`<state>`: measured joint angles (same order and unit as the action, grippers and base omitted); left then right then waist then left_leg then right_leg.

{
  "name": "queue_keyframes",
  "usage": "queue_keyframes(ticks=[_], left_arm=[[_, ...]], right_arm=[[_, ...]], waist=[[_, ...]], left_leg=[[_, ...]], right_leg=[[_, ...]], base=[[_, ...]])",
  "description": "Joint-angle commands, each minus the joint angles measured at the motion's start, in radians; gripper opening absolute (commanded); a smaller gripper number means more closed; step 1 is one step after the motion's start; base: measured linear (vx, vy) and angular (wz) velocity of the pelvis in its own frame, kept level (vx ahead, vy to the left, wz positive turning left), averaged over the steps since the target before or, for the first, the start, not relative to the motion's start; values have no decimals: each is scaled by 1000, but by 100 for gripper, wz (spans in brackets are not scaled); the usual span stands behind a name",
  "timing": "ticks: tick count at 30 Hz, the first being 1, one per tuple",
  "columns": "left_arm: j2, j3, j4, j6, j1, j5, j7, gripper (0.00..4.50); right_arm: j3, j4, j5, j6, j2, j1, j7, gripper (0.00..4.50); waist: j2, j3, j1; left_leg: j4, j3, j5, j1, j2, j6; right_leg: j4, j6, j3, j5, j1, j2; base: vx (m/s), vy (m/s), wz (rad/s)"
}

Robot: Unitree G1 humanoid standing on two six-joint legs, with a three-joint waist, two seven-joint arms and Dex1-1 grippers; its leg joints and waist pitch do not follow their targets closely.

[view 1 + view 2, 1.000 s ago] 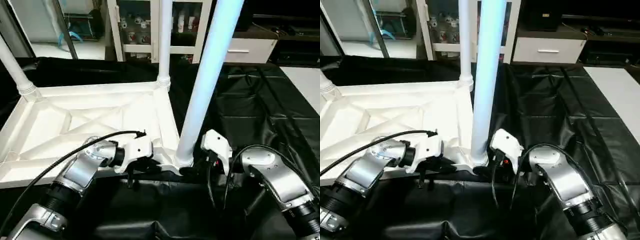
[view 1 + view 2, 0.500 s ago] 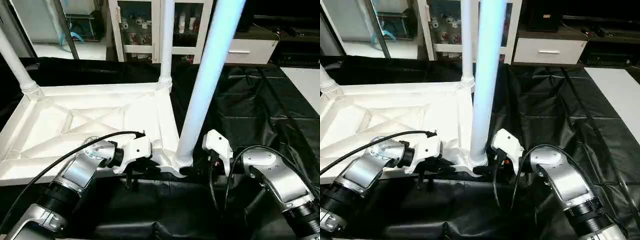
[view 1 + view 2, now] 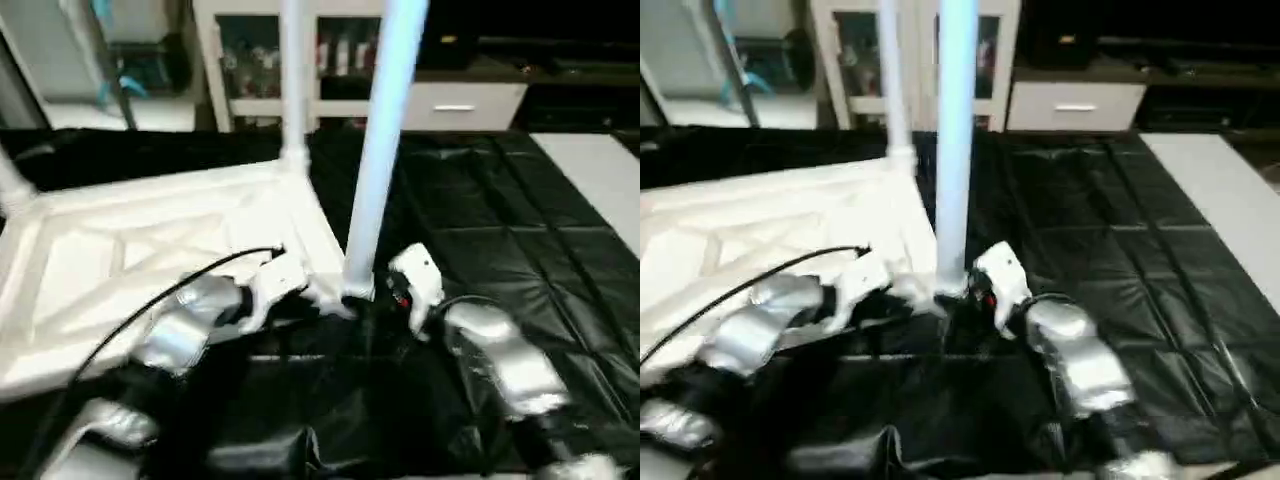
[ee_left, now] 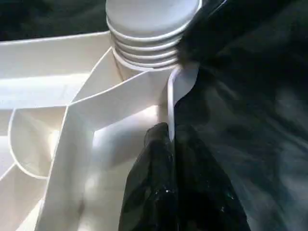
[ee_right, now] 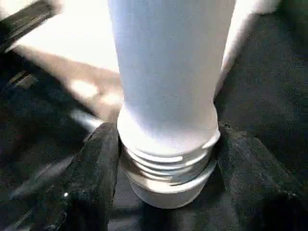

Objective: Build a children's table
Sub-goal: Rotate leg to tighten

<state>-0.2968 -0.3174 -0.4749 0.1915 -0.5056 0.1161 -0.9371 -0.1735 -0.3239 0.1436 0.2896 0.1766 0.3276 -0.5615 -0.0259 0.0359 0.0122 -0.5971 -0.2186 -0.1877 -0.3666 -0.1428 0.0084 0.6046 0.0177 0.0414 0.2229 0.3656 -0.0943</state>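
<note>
Left arm (image 3: 185, 325): reaching forward, forearm angling inward | left gripper (image 4: 169, 144): fingers pinching together on a thin white edge | right arm (image 3: 495, 350): reaching forward and inward | right gripper (image 5: 166, 149): fingers (image 5: 94, 168) bracketing a ribbed white collar.

The tabletop (image 3: 150, 250) now lies turned on the surface (image 3: 500, 220): its near right corner, with the upright leg (image 3: 380, 150), sits farther from the robot than a second ago, and the long edges run at a slant. Both arms have followed that corner; the left gripper (image 4: 171, 144) is clamped on the rim beside the socket, and the right gripper (image 5: 166, 159) now brackets the leg's ribbed base, one finger (image 5: 94, 178) on either side.
</note>
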Motion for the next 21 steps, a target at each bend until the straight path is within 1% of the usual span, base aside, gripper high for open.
queue_keyframes(ticks=[1,2,3,4,5,6,7,8,9,10,11,12,13,14,15,16,17,18,19,20,21], left_arm=[[79,-67,-27,-20,27,-30,0,0],[101,-65,-58,-27,9,-19,38,0],[134,-61,-106,-33,-19,-3,103,0],[169,-55,-156,-41,-50,19,176,0],[188,-51,-184,-45,-68,31,216,0],[192,-50,-190,-46,-71,33,224,0],[220,-38,-221,-42,-92,43,272,0],[245,-32,-260,-54,-115,62,323,0],[261,-29,-285,-63,-131,75,355,0],[275,-25,-310,-72,-145,81,387,0],[276,-25,-312,-73,-146,81,389,0],[284,-22,-334,-91,-157,85,404,0],[285,-21,-339,-97,-158,85,401,0],[283,-19,-347,-105,-157,84,394,0],[283,-19,-347,-105,-157,84,394,0],[274,-18,-348,-107,-153,83,381,0],[270,-18,-348,-108,-151,82,376,0],[263,-17,-351,-114,-149,84,372,0],[255,-15,-353,-116,-147,85,366,0],[243,-12,-354,-124,-144,85,355,0],[236,-10,-356,-129,-143,85,348,0]], right_arm=[[-4,-56,-17,-1,-27,23,81,269],[4,-91,-24,-10,-52,42,123,269],[18,-147,-33,-26,-88,74,194,269],[36,-207,-50,-45,-126,109,278,269],[46,-241,-60,-57,-147,129,326,269],[49,-248,-62,-59,-151,133,335,269],[66,-292,-71,-76,-177,160,396,269],[87,-345,-73,-107,-207,193,456,269],[101,-380,-73,-128,-226,214,493,269],[104,-412,-75,-160,-243,236,513,269],[104,-415,-74,-164,-245,238,513,269],[107,-445,-69,-201,-262,260,512,269],[112,-450,-65,-213,-266,266,503,269],[119,-450,-55,-234,-269,271,476,269],[119,-450,-55,-234,-269,271,476,269],[124,-434,-40,-248,-268,265,435,269],[124,-425,-37,-254,-265,262,422,324],[125,-412,-36,-263,-261,255,411,338],[127,-395,-27,-262,-257,247,390,340],[126,-364,-24,-262,-244,234,368,340],[125,-346,-23,-263,-237,226,355,360]], waist=[[8,-26,-14],[7,-26,-18],[2,-26,-27],[-1,-24,-32],[-1,-24,-36],[-4,-23,-42],[-8,-23,-48],[-10,-24,-53],[-13,-21,-58],[-21,-18,-58],[-24,-16,-51],[-24,-22,-4],[24,-53,11],[74,-73,-8],[56,-58,13],[21,-64,31],[13,-63,29],[11,-60,-2],[-5,-64,-5],[-9,-62,-3],[1,-57,-6]], left_leg=[[98,91,-627,37,-87,-133],[100,94,-645,37,-87,-135],[106,99,-676,35,-84,-140],[106,103,-717,41,-80,-148],[106,102,-733,48,-78,-151],[109,104,-766,51,-77,-151],[119,108,-789,44,-81,-158],[126,107,-804,42,-80,-159],[141,101,-848,40,-80,-162],[174,83,-896,27,-83,-171],[210,68,-917,3,-89,-174],[284,19,-928,-67,-99,-177],[221,-19,-661,15,-72,-149],[83,9,-490,82,-56,-132],[-42,83,-154,13,-16,-6],[7,114,7,-69,-42,17],[42,111,54,-55,-60,10],[47,109,39,1,-87,25],[54,103,-14,-11,-81,55],[58,95,-77,-7,-79,65],[66,86,-194,-8,-77,67]], right_leg=[[-114,-104,-31,623,19,-78],[-115,-102,-29,611,18,-75],[-113,-103,-25,585,16,-70],[-117,-101,-20,585,23,-67],[-120,-102,-17,584,28,-65],[-124,-100,-10,577,27,-63],[-118,-99,-4,538,15,-60],[-114,-100,0,520,12,-56],[-109,-99,12,507,11,-45],[-83,-108,35,472,-2,-23],[-41,-114,47,417,-28,-6],[110,-105,54,215,-97,16],[43,-76,-12,322,-25,-20],[-60,-64,-41,509,49,-94],[-138,-93,-114,655,13,-169],[-81,-148,-65,432,-70,-149],[-56,-162,-29,271,-43,-92],[-21,-220,-12,16,7,-31],[-16,-270,-8,-69,-17,-43],[-27,-283,-8,-56,-16,-47],[-44,-289,-13,9,-21,-56]], base=[[0,0,0],[0,0,0],[0,0,0],[-61,35,-9],[-61,35,-9],[-67,35,-7],[0,0,0],[0,0,0],[0,0,0],[-66,28,-2],[-66,28,-2],[-90,-14,12],[5,-104,14],[5,-104,14],[137,-89,-25],[95,15,-29],[95,15,-29],[0,0,0],[0,0,0],[0,0,0],[0,0,0]])
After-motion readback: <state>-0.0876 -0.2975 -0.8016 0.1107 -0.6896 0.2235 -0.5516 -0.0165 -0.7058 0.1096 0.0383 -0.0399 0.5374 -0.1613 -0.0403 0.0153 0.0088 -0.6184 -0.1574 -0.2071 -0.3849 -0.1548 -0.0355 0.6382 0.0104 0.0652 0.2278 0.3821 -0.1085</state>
